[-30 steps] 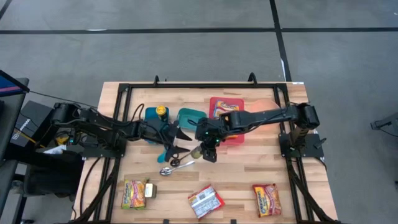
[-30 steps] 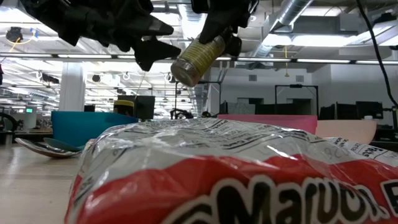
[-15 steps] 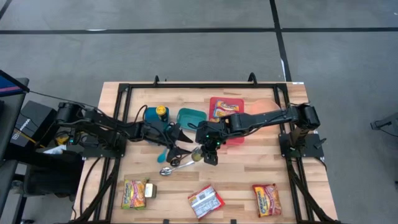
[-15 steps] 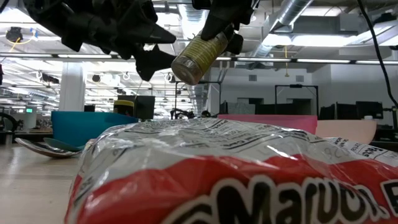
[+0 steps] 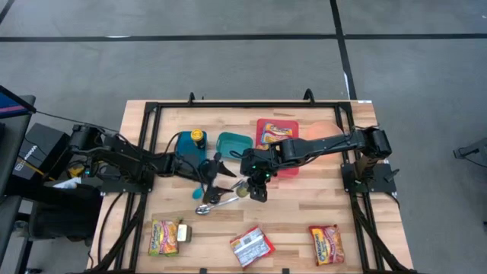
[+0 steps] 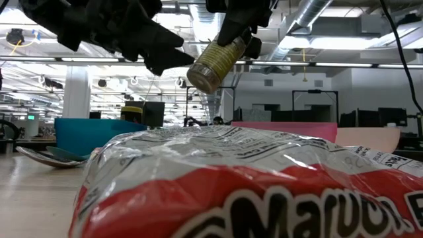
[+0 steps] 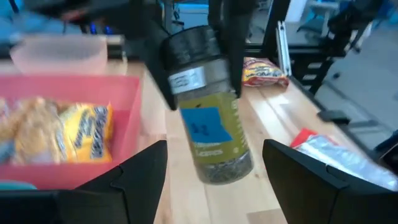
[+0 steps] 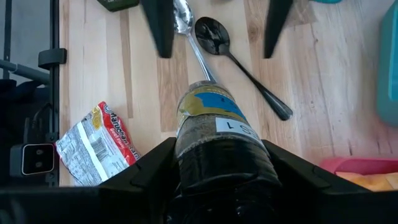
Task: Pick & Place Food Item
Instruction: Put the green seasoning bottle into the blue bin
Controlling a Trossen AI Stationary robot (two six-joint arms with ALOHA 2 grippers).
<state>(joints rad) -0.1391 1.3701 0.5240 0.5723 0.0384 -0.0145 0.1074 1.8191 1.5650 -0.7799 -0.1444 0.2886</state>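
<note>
Glass, with a black cap and a blue label, the spice jar (image 6: 213, 68) is hanging tilted in mid-air above the middle of the wooden table (image 5: 297, 221), cap end up and base slanting down; that lean looks suited to a handover, since it is offering the jar's lower body to the other arm. The right gripper (image 5: 257, 185) is pinching the jar by its cap end, fingers pressed against the dark lid, and in its own wrist view the jar (image 8: 217, 134) is filling the gap between them, with two spoons (image 8: 211, 37) lying on the boards beneath; the jar is touching nothing but those fingers. The left gripper (image 7: 214, 165) is facing it from the opposite side with its fingers spread wide, one on either side of the jar's base, not touching it; it is holding nothing. Behind the jar a red bin (image 7: 134, 99) is already containing yellow snack packets, so the jar is probably being carried toward a container; a teal bin (image 5: 233, 142) is sitting beside it. Ramen packets (image 5: 251, 246) are lying along the near edge, clear of both arms.
</note>
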